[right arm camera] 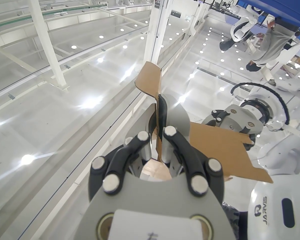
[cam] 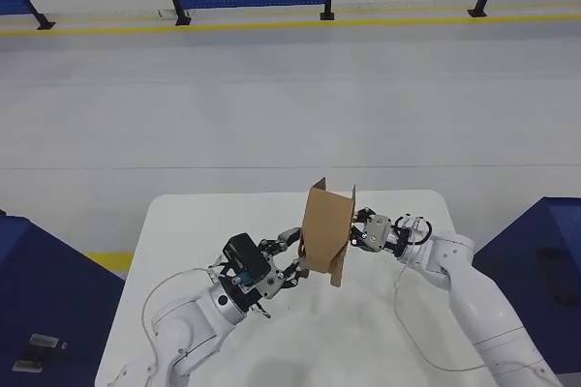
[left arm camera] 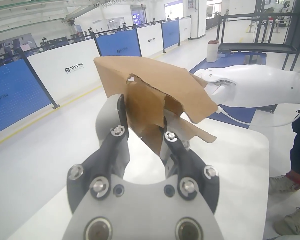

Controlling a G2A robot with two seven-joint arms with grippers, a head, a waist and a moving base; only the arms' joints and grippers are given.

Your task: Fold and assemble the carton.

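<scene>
The left gripper is nearest, over the middle of the white table. It is closing at the edge of the carton. In the left wrist view its fingers have brown cardboard loosely between them. The carton is lifted clear of the tabletop and stands roughly upright over the table's far half. It is partly opened, with loose flaps sticking out at top and bottom. On its other side, somewhat toward the table's right edge, the right gripper is clamped on a thin cardboard edge. The right wrist view shows that edge pinched between its pads. Blue panels flank the table's left and right sides. A yellow floor line runs far behind.
</scene>
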